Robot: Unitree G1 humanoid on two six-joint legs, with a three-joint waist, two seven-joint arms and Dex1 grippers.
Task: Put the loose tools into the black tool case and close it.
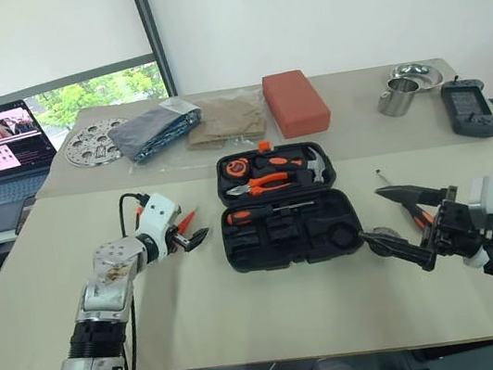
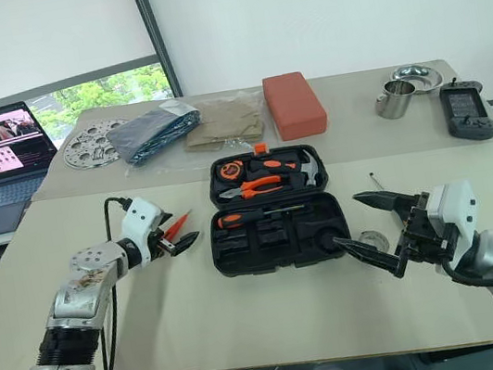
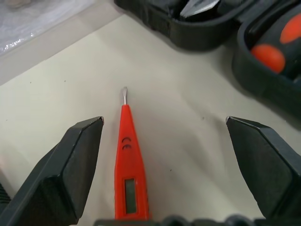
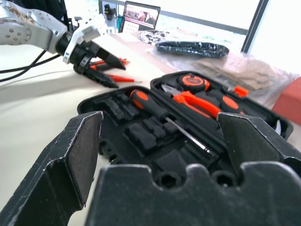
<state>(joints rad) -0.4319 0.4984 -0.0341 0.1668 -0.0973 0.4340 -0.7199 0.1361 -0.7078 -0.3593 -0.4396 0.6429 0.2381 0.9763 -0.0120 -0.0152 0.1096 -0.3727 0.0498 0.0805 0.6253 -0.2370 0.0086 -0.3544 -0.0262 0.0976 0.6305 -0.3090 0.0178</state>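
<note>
Left gripper point(image 3: 164, 155) jaws wide apart; we straddle small orange screwdriver point(image 3: 128, 160), shaft pointing twelve o'clock. Black tool case point(image 1: 290, 220) open at three o'clock. Right gripper point(image 1: 402, 217) open, farther.

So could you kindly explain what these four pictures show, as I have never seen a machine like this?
It is a humanoid robot with two arms, each ending in a two-fingered end effector. Two pictures come from cameras on its head, looking down over a table; the other two come from cameras on its wrists. The left end effector is open around a small orange screwdriver lying on the table, not gripping it. The right end effector is open and empty beside the open black tool case, which holds pliers, a hammer and a screwdriver.
</note>
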